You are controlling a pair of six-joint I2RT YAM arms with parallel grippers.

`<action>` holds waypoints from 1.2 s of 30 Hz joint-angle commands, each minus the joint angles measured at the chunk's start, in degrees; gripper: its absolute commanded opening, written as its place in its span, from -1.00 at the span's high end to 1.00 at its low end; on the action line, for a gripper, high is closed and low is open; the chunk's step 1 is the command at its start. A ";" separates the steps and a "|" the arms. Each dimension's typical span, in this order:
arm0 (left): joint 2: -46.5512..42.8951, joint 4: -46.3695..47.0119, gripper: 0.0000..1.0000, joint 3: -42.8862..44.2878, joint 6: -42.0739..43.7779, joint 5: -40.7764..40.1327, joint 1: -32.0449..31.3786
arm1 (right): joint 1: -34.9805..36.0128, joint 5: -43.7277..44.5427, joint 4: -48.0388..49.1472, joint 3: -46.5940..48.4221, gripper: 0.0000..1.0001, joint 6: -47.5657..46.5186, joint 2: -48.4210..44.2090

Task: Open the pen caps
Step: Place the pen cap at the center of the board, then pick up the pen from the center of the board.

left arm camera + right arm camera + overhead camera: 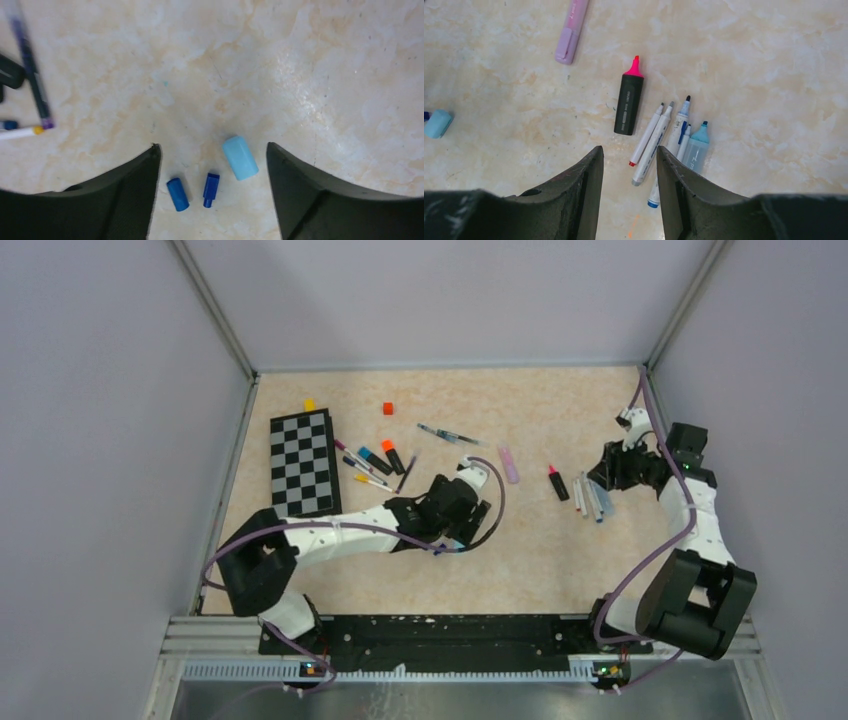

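My left gripper (213, 146) hovers open just above the table, holding nothing. Between its fingers lie three loose pen caps: a light blue one (240, 158), a dark blue one (178, 194) and a dark blue one with a peg (211, 189). From the top view this gripper (464, 527) sits mid-table. My right gripper (629, 150) is open and empty above uncapped pens: a black highlighter with a pink tip (629, 102), several white markers (655, 142) and a pale blue highlighter (696, 150). A lilac pen (571, 30) lies farther off with its cap on.
A black-and-white checkerboard (303, 462) lies at the left, with a yellow cube (309, 404) and a red cube (388, 408) behind it. More pens (375, 462) lie beside the board, two thin pens (447, 435) further back. Walls enclose the table on three sides.
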 commanded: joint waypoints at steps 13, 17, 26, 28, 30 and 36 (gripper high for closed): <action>-14.09 14.34 -0.97 -8.79 1.86 12.10 19.43 | -0.48 -11.41 2.07 -3.79 0.15 -2.73 -6.50; -11.89 14.35 -0.97 -8.83 1.81 15.43 23.56 | -0.54 -12.06 2.03 -3.85 0.16 -2.83 -6.76; -3.43 10.69 -0.96 -3.97 4.89 13.92 28.09 | -0.51 -12.20 2.10 -4.14 0.16 -2.92 -6.74; -1.49 10.04 -0.88 -2.17 6.02 12.62 28.16 | -0.53 -12.20 2.21 -4.20 0.16 -2.87 -6.74; 0.59 9.36 -0.78 -0.28 7.00 11.46 28.26 | -0.56 -12.20 2.28 -4.24 0.16 -2.91 -6.66; 6.28 8.19 -0.34 4.24 9.29 11.48 29.16 | -0.49 -12.20 2.07 -4.24 0.16 -2.86 -6.61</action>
